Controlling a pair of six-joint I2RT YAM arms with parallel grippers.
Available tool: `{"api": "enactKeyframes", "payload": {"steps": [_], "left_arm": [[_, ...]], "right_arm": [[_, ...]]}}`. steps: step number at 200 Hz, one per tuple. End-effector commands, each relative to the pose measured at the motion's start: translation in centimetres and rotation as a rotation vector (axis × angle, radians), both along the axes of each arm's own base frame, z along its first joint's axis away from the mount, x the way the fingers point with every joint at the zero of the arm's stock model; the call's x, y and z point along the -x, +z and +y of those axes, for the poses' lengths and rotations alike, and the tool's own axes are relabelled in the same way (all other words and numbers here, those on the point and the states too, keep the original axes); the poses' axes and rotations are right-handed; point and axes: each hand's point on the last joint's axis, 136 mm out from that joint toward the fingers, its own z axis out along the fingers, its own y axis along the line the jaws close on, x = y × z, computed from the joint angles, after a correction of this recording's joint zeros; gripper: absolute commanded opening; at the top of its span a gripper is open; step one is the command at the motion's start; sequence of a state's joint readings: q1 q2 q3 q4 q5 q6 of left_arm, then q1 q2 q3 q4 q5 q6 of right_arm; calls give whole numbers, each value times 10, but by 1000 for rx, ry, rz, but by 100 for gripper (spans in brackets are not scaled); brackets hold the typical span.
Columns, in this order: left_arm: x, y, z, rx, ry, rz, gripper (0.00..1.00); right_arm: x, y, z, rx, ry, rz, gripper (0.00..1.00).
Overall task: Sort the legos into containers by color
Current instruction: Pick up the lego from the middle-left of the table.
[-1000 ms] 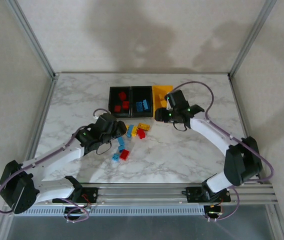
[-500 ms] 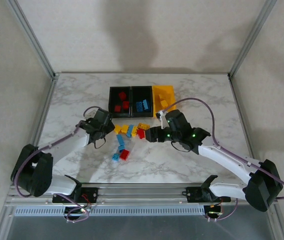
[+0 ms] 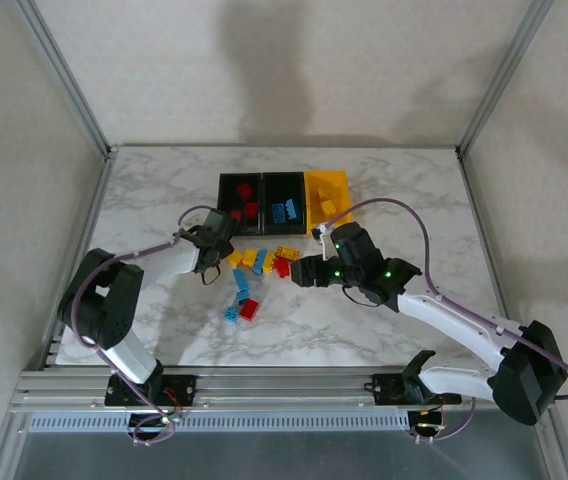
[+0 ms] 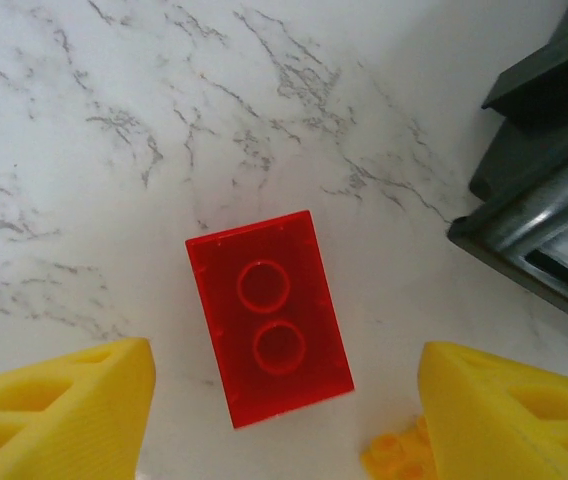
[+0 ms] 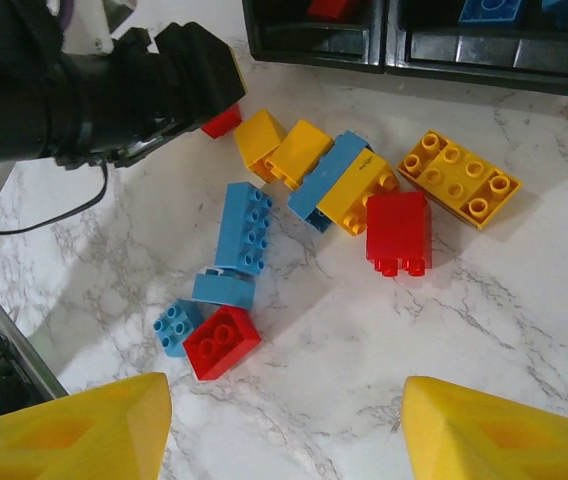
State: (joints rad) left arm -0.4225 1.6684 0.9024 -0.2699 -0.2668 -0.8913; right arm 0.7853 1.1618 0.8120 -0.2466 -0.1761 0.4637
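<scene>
The legos lie in a loose pile of red, blue and yellow bricks on the marble table in front of the containers. In the row of containers, the left black bin holds red bricks, the middle black bin holds blue ones, and the yellow bin holds a yellow one. My left gripper is open over a red brick, which lies underside up on the table, untouched. My right gripper is open and empty, hovering above the pile near a red brick and a long blue brick.
The left black bin's corner is close to my left gripper, and a yellow brick lies by its right finger. My left gripper's black body crowds the pile's left side. Bare marble lies in front of the pile.
My right gripper has swung from over the yellow bin down to the pile. My left gripper has moved down toward the table.
</scene>
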Motion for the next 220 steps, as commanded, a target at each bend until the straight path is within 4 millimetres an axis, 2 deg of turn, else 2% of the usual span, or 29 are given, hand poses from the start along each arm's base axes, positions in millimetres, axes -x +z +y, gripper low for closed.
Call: {"api": "enactKeyframes", "payload": {"steps": [1,41,72,94,122,172,195,220], "left_arm": [[-13,2,7,-47,17,-30,67],[-17,-7,9,-75,-2,4,53],[-11,-14,14,-57,-8,26,37],[-4,-11,17,-50,-15,30,30],[8,3,18,-35,-41,20,26],[25,39,17,0,-90,-23,27],[21,58,2,56,-165,-51,29],[7,78,-17,97,-245,-70,29]], "right_arm": [[4,1,-3,1,-15,-7,62],[4,6,-4,-9,-19,-8,62],[4,5,-3,-12,-21,1,61],[4,5,-1,-16,-15,2,61],[7,7,4,-33,19,-3,61],[6,8,17,-59,63,-9,61],[4,9,22,-65,75,-11,61],[3,11,28,-75,84,-8,60]]}}
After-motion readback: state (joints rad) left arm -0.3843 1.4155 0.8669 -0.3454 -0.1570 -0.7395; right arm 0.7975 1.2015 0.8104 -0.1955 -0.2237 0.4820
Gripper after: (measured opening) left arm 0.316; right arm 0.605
